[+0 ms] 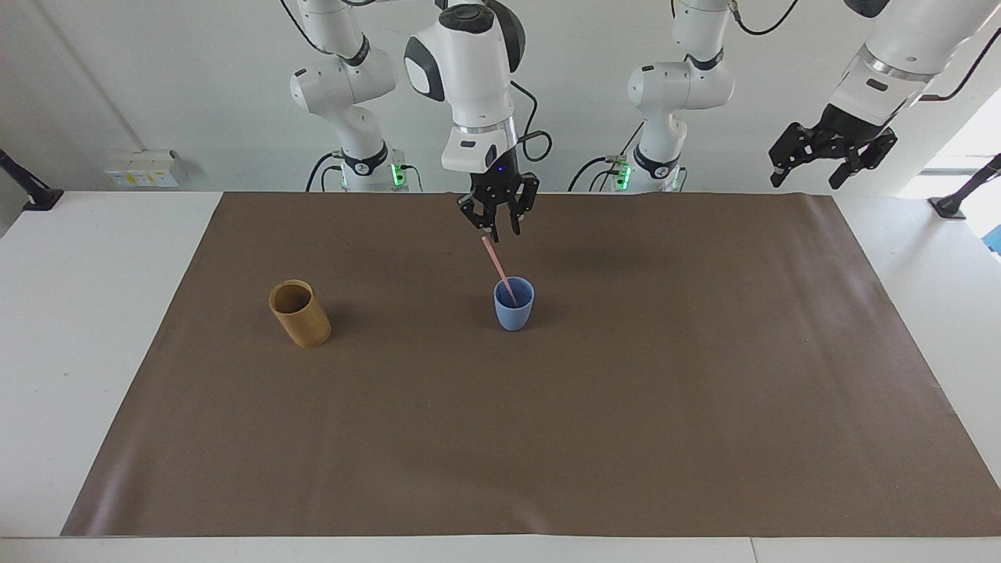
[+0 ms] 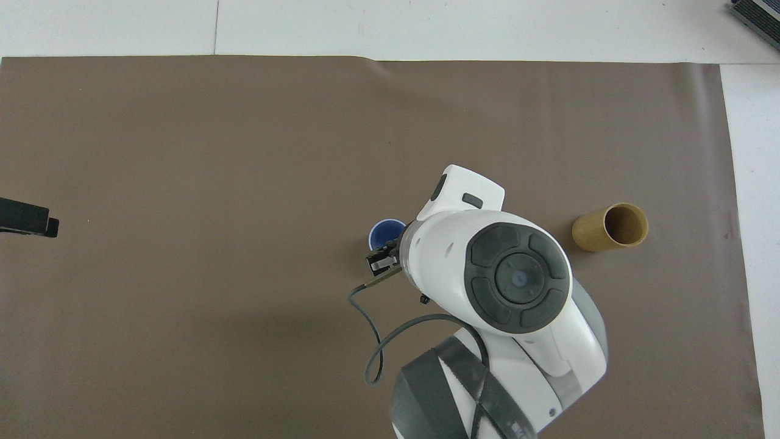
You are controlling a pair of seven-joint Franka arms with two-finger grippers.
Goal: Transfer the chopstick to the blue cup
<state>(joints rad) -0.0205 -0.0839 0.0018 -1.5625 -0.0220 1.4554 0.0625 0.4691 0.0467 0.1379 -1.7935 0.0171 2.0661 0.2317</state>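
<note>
Right fingers parted above chopstick leaning in blue cup.

Right hand hangs fingers apart, pointing down; left hand waits raised, spread wide.

White table under a brown mat, pale wall, daylight at one edge.
</note>
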